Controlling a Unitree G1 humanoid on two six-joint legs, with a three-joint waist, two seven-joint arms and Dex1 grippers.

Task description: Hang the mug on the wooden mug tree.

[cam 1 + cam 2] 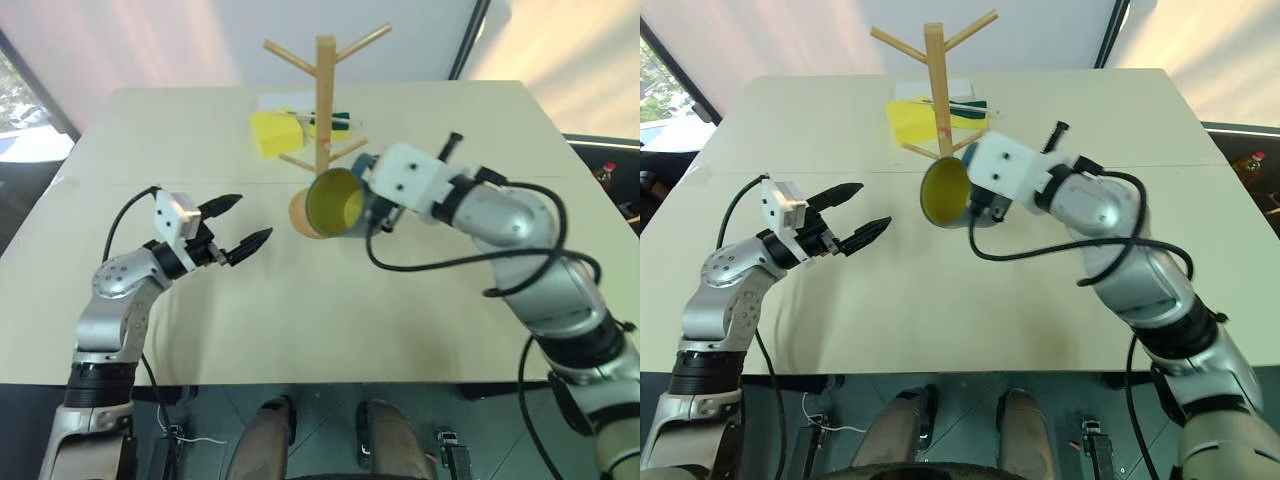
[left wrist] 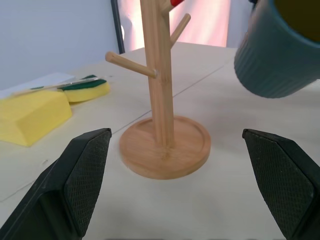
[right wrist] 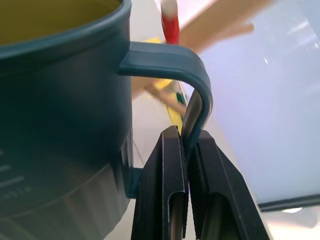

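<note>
A slate-blue mug [image 1: 338, 204] with a yellow inside hangs in the air, tipped on its side, mouth facing the robot, just in front of the wooden mug tree [image 1: 323, 110] on the pale table [image 1: 300, 320]. The right gripper [image 3: 186, 150] has its two black fingers clamped on the mug's handle, the right arm bent and reaching inward. The left gripper [image 1: 240, 225] hovers nearby above the table, fingers spread apart, empty. Behind the tree lie yellow sponges [image 1: 273, 133].
</note>
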